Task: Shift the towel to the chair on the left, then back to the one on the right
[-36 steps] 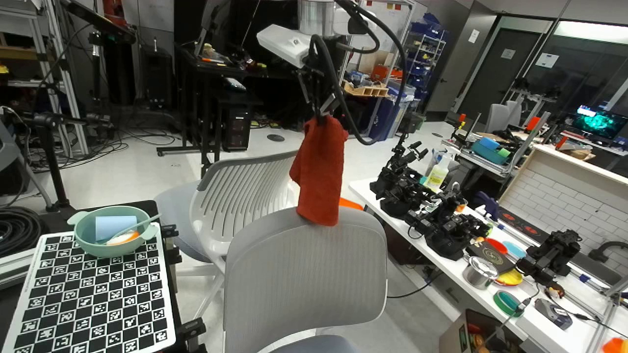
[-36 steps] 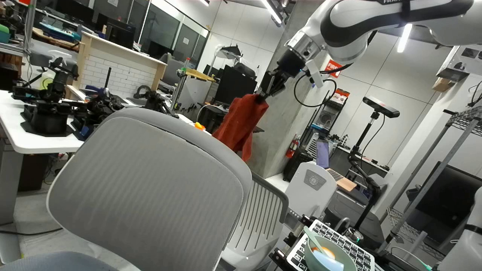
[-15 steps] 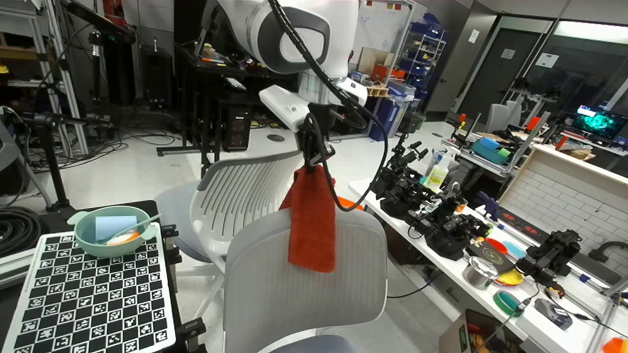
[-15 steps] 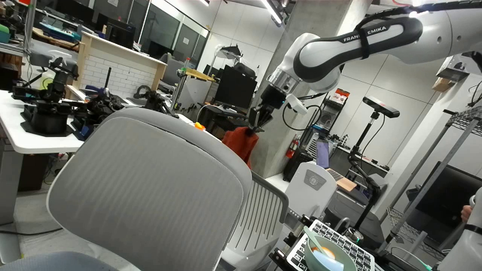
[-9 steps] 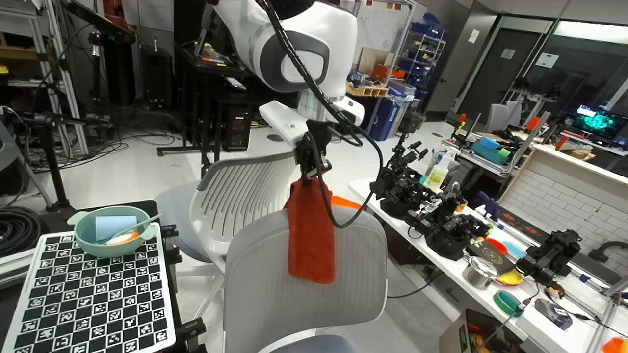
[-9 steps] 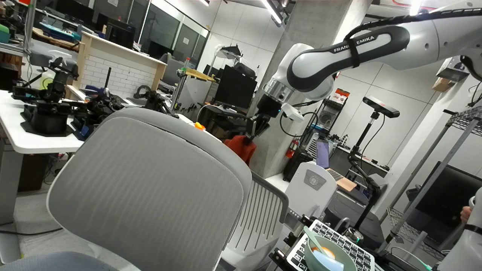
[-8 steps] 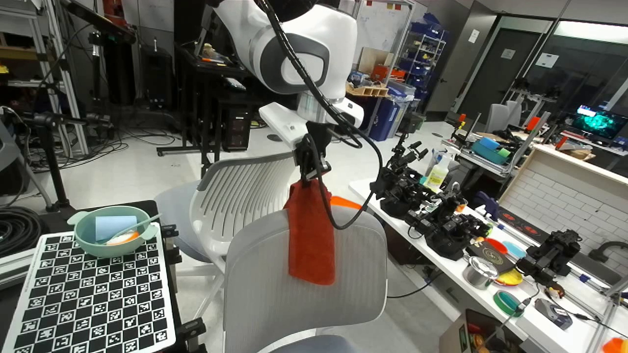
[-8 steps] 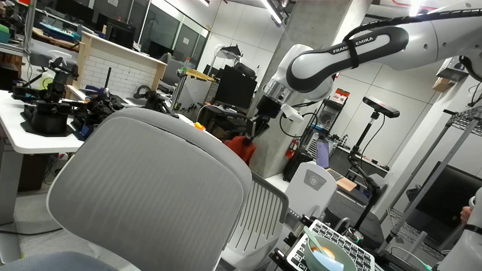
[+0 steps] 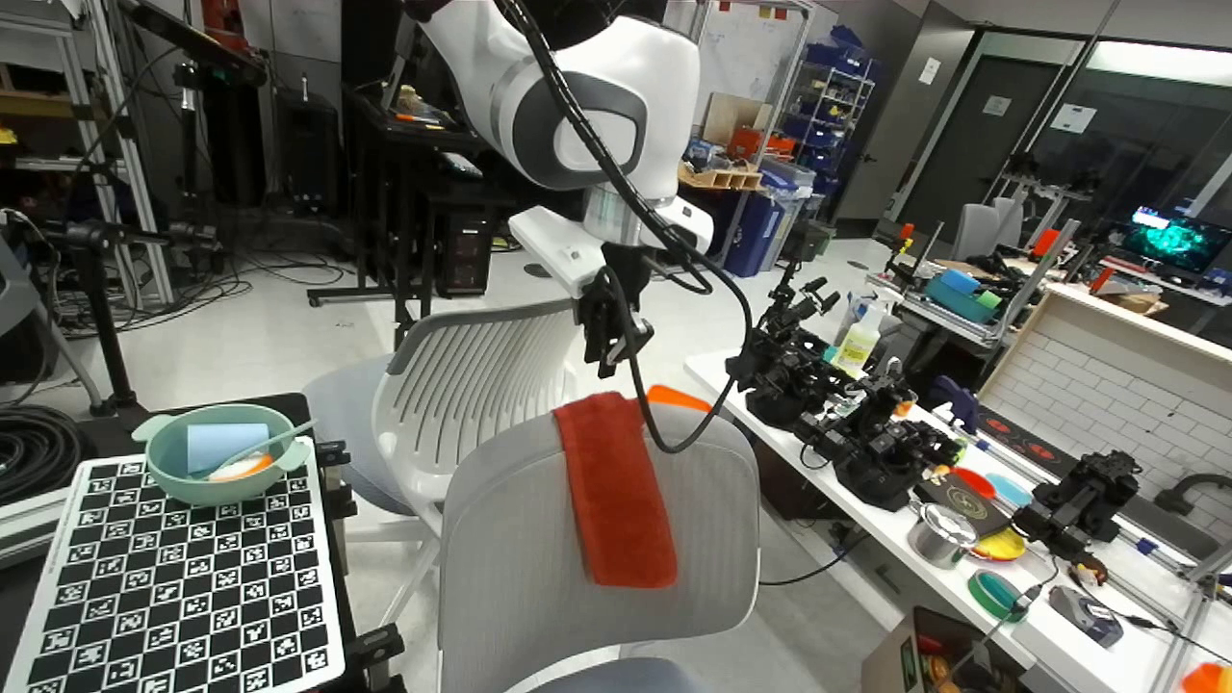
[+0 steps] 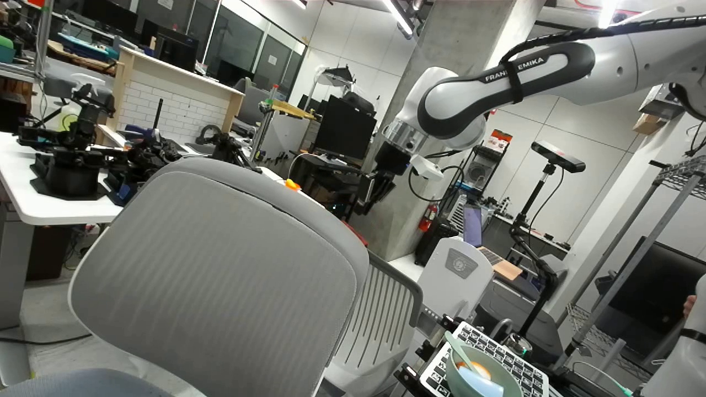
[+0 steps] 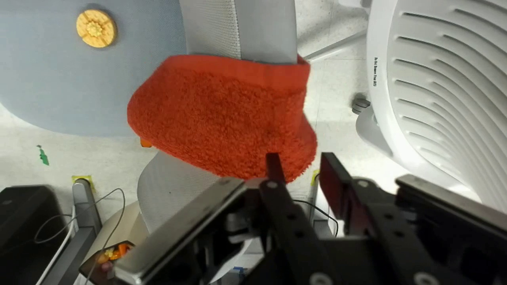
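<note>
- In an exterior view, see the red towel (image 9: pixel 616 491) draped over the top edge of the gray chair (image 9: pixel 515 568), with a long flap slanting down the near face of the chair's back.
- Find the end effector (image 9: pixel 602 366) just above the towel's upper fold, apart from it; cannot tell the finger spacing from here.
- Spot the white slatted chair (image 9: pixel 476 385) behind, toward the left.
- Farther left, note a green two-handled bowl (image 9: pixel 221 493) resting on a checkered marker board (image 9: pixel 192 597), with a light-blue piece (image 9: pixel 227 446) and a green utensil (image 9: pixel 279 440) inside.
- To the right, see a white surface (image 9: pixel 884 531) bearing black tabletop robot arms (image 9: pixel 876 481), a bottle (image 9: pixel 859 342) and a steel pot (image 9: pixel 943 539).
- In an exterior view, follow the white Franka Emika arm (image 10: pixel 452 102) down to the end effector, seen against the concrete pillar (image 10: pixel 452 44).
- Make out only a thin red strip of the towel past the edge of the gray chair, with the rest hidden behind the chair's back.
- Spot a fire extinguisher (image 10: pixel 428 216) and a sensor bar (image 10: pixel 558 156) on a black stand (image 10: pixel 534 204).
- In the wrist view, see the towel lying across the gray chair's rim, covering part of it.
- Note the fingers (image 11: pixel 273 168) of the end effector parted, with a narrow gap between the tips; find one tip overlapping the towel's lower edge in this view.
- Spot a round yellow disc (image 11: pixel 96 28) on a blue-gray seat (image 11: pixel 71 95), and the white slatted chair across a strip of floor (image 11: pixel 336 134) from the towel.
</note>
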Controlling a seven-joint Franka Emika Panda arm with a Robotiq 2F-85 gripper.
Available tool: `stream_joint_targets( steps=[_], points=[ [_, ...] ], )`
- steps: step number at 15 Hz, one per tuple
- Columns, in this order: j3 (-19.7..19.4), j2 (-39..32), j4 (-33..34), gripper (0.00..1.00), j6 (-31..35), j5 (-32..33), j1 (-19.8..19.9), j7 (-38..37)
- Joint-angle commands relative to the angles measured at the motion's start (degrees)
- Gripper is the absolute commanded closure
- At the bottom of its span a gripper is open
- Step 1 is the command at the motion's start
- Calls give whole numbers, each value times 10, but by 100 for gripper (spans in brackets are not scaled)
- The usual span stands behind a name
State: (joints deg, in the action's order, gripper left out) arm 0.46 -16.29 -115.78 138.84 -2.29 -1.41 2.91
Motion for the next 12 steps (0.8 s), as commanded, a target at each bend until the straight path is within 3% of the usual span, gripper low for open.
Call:
stream_joint_targets(
  steps=[1, 3, 4, 5, 8, 12],
  points=[
    [2, 30, -11, 37, 8, 4, 5, 3],
    [5, 68, -30, 22, 6, -5, 5, -2],
    [4, 21, -1, 16, 0, 1, 3, -1],
    [4, 29, -2, 32, -2, 1, 3, -1],
    [4, 24, -2, 15, -2, 1, 3, -1],
    [4, 19, -2, 15, -2, 1, 3, -1]
  ],
)
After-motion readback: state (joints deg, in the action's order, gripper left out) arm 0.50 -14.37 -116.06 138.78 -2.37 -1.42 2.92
